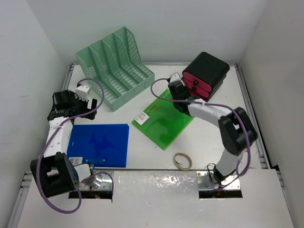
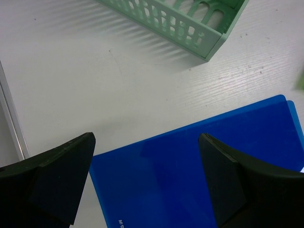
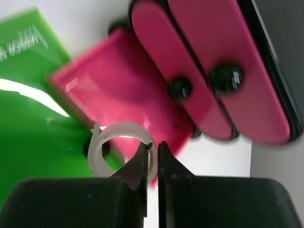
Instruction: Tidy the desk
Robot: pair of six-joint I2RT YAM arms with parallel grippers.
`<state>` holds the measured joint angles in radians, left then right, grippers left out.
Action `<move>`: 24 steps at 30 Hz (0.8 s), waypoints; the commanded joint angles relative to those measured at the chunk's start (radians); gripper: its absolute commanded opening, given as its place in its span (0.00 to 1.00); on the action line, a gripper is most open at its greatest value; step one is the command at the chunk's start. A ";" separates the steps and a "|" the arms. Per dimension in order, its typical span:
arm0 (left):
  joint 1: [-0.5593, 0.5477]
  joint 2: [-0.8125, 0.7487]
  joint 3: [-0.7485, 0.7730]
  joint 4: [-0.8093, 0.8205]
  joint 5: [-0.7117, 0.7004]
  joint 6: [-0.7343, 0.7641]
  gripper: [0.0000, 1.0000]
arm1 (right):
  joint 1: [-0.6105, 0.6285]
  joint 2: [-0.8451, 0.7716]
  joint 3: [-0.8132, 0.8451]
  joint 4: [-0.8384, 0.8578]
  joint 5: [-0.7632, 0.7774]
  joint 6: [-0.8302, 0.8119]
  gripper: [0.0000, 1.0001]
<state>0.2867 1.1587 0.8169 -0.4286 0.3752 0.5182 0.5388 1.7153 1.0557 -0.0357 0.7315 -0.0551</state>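
Observation:
The white desk [image 1: 204, 142] holds a blue folder [image 1: 99, 145] at the front left and a green folder [image 1: 164, 121] in the middle. My left gripper [image 1: 69, 105] is open and empty, hovering over the blue folder's far left corner [image 2: 190, 175], with its jaws wide apart [image 2: 147, 137]. My right gripper [image 1: 178, 90] is shut on a small white tape ring [image 3: 102, 142], pinching its wall [image 3: 154, 145]. It holds the ring above an open pink drawer [image 3: 123, 95] of the black organizer [image 1: 206, 73].
A mint-green mesh file rack [image 1: 116, 66] stands at the back left, and its corner shows in the left wrist view [image 2: 190, 23]. A tan tape roll [image 1: 182, 160] lies near the front edge. Silver rails and white walls bound the desk.

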 commanded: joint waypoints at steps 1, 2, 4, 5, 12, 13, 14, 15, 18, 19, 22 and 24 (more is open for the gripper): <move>-0.006 0.006 0.002 0.047 -0.004 -0.003 0.89 | -0.029 0.082 0.137 0.050 0.060 -0.109 0.00; -0.006 0.007 0.004 0.050 -0.004 -0.003 0.89 | -0.033 0.128 0.164 0.046 0.065 -0.121 0.00; -0.006 0.015 0.004 0.051 -0.009 0.000 0.89 | -0.037 0.159 0.216 0.043 0.077 -0.140 0.00; -0.006 0.018 0.002 0.054 -0.012 0.000 0.89 | -0.045 0.170 0.228 0.043 0.068 -0.141 0.00; -0.006 0.045 0.008 0.071 -0.015 -0.006 0.89 | -0.053 0.289 0.302 0.013 0.052 -0.173 0.00; -0.006 0.048 0.008 0.071 -0.015 -0.006 0.89 | -0.054 0.300 0.305 0.013 0.054 -0.184 0.00; -0.006 0.053 0.011 0.073 -0.015 -0.006 0.89 | -0.054 0.309 0.306 0.010 0.054 -0.187 0.00; -0.004 0.053 0.011 0.074 -0.015 -0.006 0.89 | -0.054 0.322 0.320 -0.003 0.045 -0.187 0.00; -0.006 0.056 0.018 0.074 -0.016 -0.009 0.89 | -0.053 0.366 0.346 -0.020 0.045 -0.195 0.03; -0.006 0.056 0.019 0.068 -0.016 -0.007 0.89 | -0.054 0.385 0.352 -0.024 0.049 -0.199 0.05; -0.006 0.055 0.022 0.062 -0.019 -0.004 0.89 | -0.057 0.402 0.374 -0.046 0.059 -0.204 0.10; -0.006 0.055 0.021 0.059 -0.022 -0.003 0.89 | -0.059 0.399 0.374 -0.049 0.057 -0.207 0.18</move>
<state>0.2867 1.2137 0.8169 -0.3931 0.3546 0.5182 0.4858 2.1281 1.3800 -0.0807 0.7597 -0.2451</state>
